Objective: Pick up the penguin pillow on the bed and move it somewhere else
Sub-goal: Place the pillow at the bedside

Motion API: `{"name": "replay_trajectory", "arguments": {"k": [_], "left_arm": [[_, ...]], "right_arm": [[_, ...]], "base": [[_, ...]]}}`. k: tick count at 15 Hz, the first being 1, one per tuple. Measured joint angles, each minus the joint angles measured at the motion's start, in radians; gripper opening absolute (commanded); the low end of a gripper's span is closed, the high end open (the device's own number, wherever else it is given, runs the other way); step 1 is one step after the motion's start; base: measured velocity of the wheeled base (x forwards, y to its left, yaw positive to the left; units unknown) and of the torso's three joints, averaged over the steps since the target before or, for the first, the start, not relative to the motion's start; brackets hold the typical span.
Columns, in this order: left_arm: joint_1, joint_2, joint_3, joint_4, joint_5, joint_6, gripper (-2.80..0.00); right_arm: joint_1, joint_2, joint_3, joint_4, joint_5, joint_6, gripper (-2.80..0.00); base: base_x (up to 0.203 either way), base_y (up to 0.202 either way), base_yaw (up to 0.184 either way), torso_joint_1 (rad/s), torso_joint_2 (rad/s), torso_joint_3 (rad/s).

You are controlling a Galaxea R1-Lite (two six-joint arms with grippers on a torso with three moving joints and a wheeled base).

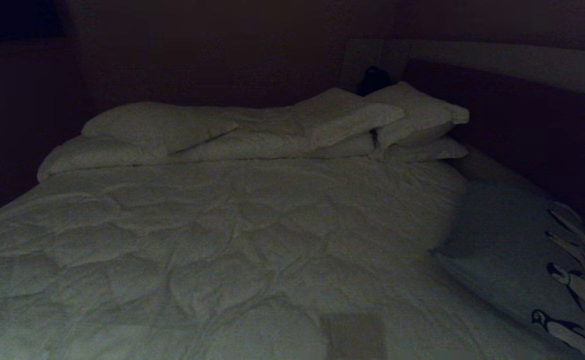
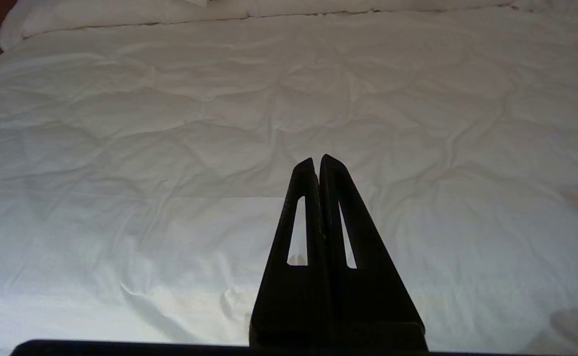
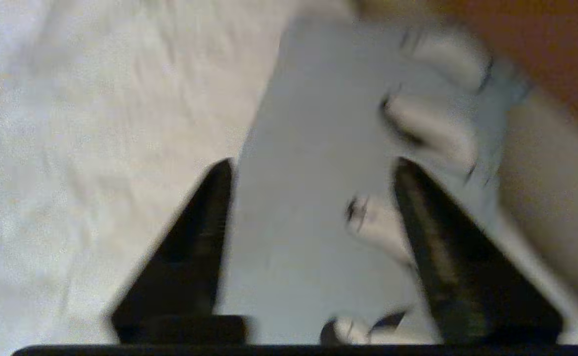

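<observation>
Penguin pillow (image 1: 517, 255), the rectangular grey-blue one printed with a row of black-and-white penguins, lies flat along the right edge of the large bed (image 1: 212, 240), on top of the wrinkled white quilted duvet. It sits toward the near right corner, its penguin row running along the side nearest the bed's edge, and part of it runs out of the head view. Up at the head end, the plain white pillows (image 1: 282, 130) are heaped in a loose row, well apart from it.

Over to the right wrist view: the right gripper (image 3: 313, 165) hangs over the penguin pillow (image 3: 308, 188) with its two black fingers (image 3: 190, 247) spread wide, grey-blue fabric filling the gap between them. Released, nothing clamped; the picture is smeared, so whether the tips touch the cloth cannot be told.

On the other side, the left gripper (image 2: 317, 160) is clenched, its dark fingers pressed together tip to tip on nothing, poised above a bare stretch of white duvet (image 2: 170, 148). Neither arm shows in the head view.
</observation>
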Motion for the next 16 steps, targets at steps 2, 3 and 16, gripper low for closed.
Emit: {"name": "replay_trajectory", "arguments": {"k": [2,3,16], "left_arm": [[0.000,0.000,0.000,0.000,0.000,0.000,-2.80],[0.000,0.000,0.000,0.000,0.001,0.000,-2.80],[0.000,0.000,0.000,0.000,0.000,0.000,-2.80]], "right_arm": [[0.024,0.001,0.033,0.060,-0.019,-0.018,-2.80],[0.030,-0.004,0.059,0.089,-0.023,-0.035,-2.80],[0.386,-0.130,0.333,0.173,-0.153,-0.513,-2.80]], "base": [[0.000,0.000,0.000,0.000,0.00,0.000],[0.000,0.000,0.000,0.000,0.00,0.000],[0.000,0.000,0.000,0.000,0.00,0.000]]}}
